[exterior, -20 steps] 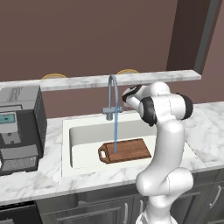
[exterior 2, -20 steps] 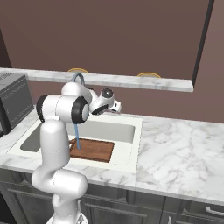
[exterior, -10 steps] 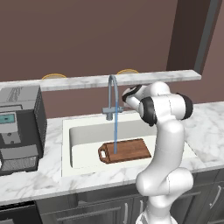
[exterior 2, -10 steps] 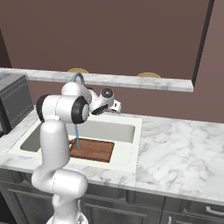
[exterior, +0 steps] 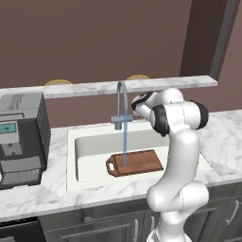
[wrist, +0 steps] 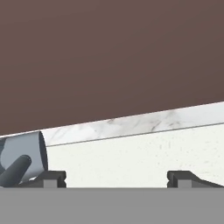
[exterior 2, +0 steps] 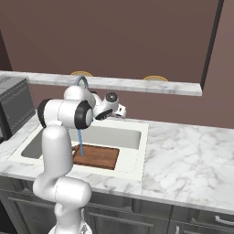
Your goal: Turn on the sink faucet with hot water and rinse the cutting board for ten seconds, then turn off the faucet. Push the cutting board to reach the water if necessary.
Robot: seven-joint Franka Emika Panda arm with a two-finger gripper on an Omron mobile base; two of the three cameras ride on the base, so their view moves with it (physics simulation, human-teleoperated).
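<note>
Sink faucet (exterior: 122, 101) running; the water (exterior: 125, 144) drops as a thin blue stream from the arched spout onto the cutting board (exterior: 137, 163), which lies flat on the floor of the sink (exterior: 87, 142), toward its right half, handle end pointing left; the stream lands on the board near that handle end, so no push appears needed; the fingers (wrist: 116, 177) stand spread wide with nothing between them, held just beside the faucet's base post (wrist: 24, 157) and its small side lever (wrist: 15, 170), the left fingertip close to the post but contact cannot be confirmed; the arm reaches over the right side of the basin from the marble counter (exterior: 222, 137) edge. Progress, as judged: faucet opened and rinse under way; whether the hot side is selected cannot be told, nor how much of the ten seconds has elapsed; remaining steps are to finish the rinse and return the lever to off, for which the hand seems already placed; a coffee machine (exterior: 19, 137) stands on the counter left of the sink.
</note>
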